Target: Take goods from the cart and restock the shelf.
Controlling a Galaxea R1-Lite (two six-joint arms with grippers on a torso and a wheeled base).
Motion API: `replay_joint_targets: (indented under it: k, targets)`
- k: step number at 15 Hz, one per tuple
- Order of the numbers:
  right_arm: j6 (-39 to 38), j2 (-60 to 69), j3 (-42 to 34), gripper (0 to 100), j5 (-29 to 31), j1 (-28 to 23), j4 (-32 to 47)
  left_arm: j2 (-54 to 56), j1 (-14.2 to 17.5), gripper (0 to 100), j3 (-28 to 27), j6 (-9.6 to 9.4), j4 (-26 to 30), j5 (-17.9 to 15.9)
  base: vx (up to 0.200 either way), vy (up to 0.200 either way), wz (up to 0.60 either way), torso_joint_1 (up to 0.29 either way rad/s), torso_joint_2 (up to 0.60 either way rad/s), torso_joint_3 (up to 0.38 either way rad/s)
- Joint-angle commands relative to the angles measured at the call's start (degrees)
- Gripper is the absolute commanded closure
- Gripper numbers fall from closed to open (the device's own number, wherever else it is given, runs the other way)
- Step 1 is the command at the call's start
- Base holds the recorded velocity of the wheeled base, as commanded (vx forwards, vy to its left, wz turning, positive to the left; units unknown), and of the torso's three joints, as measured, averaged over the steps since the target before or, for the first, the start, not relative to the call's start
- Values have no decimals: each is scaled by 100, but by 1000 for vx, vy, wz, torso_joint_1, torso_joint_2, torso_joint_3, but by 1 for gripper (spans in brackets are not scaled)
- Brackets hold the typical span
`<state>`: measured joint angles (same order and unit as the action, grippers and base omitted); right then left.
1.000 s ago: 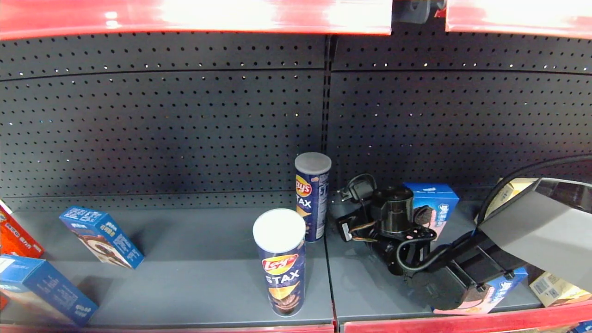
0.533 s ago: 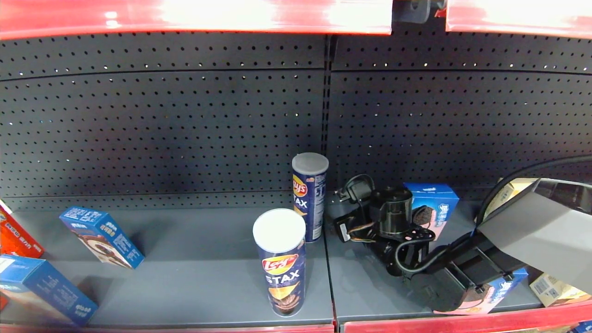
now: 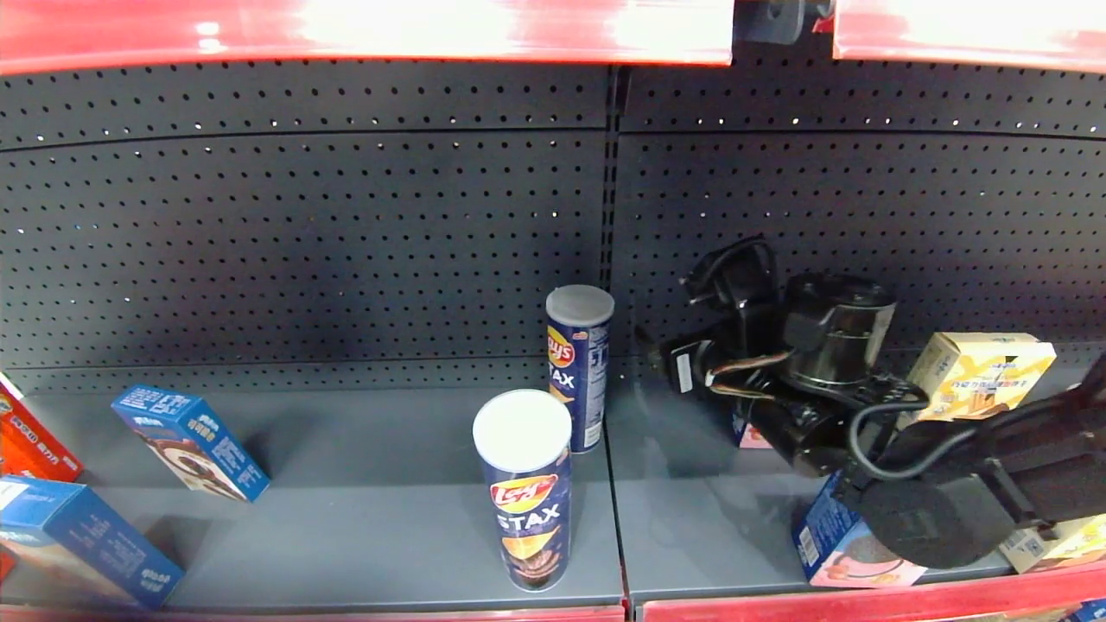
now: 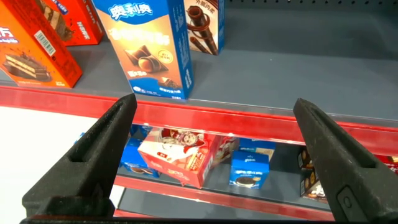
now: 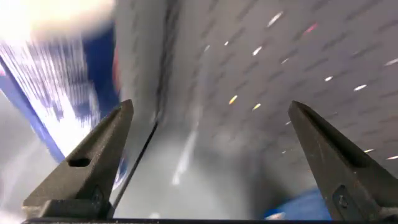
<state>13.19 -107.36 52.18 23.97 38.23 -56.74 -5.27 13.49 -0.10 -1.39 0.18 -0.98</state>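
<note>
Two tall blue chip cans stand upright on the grey shelf (image 3: 363, 484): one near the front edge (image 3: 523, 488), the other (image 3: 577, 367) behind it by the shelf divider. My right arm (image 3: 829, 345) hangs above the shelf, to the right of the rear can and apart from it. In the right wrist view the right gripper (image 5: 209, 106) is open and holds nothing, with a blurred blue can (image 5: 56, 93) off to one side. My left gripper (image 4: 214, 102) is open too, held in front of the shelf's red edge (image 4: 249, 121).
On the shelf's left are two blue boxes (image 3: 190, 441) (image 3: 82, 540) and a red one (image 3: 30, 445). On the right are a yellow box (image 3: 985, 371) and a blue-pink box (image 3: 842, 553). A perforated back panel (image 3: 346, 242) closes the shelf. The lower shelf carries red and blue boxes (image 4: 37, 43).
My right arm has risen and drawn back to the right, away from the rear can. That can stands slightly further left than a second ago.
</note>
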Motion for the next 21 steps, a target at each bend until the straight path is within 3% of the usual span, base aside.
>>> replay_joint_targets:
  k: [1,4,5,8,11,12,14,16,19,21]
  targets:
    - [34,1016,-691,0,-41,-641,-75,-1,4,0,1,7,-1,1,0,0,0,0,0,0]
    - [43,1824,-858,0,-41,-1362,-31,-9,4,0,1,7,-1,1,0,0,0,0,0,0]
    - [43,1824,-858,0,-41,-1362,-31,-9,4,0,1,7,-1,1,0,0,0,0,0,0]
    - [8,3661,-1561,0,-129,-2452,787,-9,4,0,1,7,-1,1,0,0,0,0,0,0]
    - [8,4971,-2765,0,-806,-3181,945,-9,4,0,1,7,-1,1,0,0,0,0,0,0]
    - [8,5753,-3592,0,-1149,-3471,998,-9,4,0,1,7,-1,1,0,0,0,0,0,0]
    - [-97,6535,-4409,0,-1377,-3858,1121,-1,4,0,1,7,-1,1,0,0,0,0,0,0]
    - [-502,7616,-4945,0,-1667,-4333,1806,-9,4,0,1,7,-1,1,0,0,0,0,0,0]
    - [-932,8741,-5191,0,-3012,-4860,2870,-9,4,0,1,7,-1,1,0,0,0,0,0,0]
    - [-985,9128,-5191,0,-3135,-4992,3406,-9,4,0,1,7,-1,1,0,0,0,0,0,0]
